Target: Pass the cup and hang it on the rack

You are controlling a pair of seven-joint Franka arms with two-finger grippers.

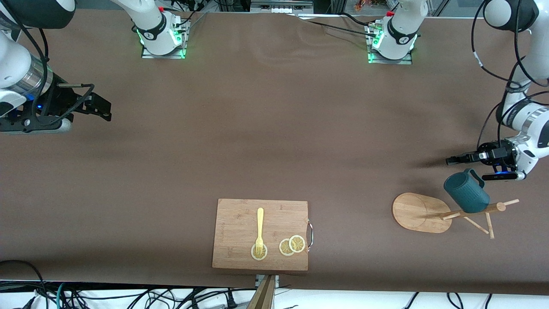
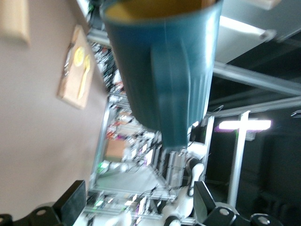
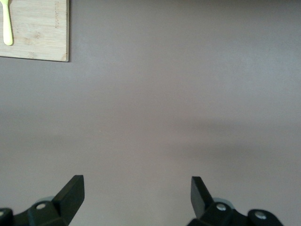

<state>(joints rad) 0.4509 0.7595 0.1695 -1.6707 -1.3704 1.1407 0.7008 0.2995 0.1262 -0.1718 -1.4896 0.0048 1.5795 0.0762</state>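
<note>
Brown table, ribbed teal cup (image 1: 466, 192)

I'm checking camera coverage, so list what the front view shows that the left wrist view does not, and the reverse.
Only the front view shows the rack, both robot bases and the right gripper, open and waiting over bare table. Only the left wrist view shows the cup's handle face-on, with the left gripper open and clear of it. Both show the cup, cutting board and fork.
</note>
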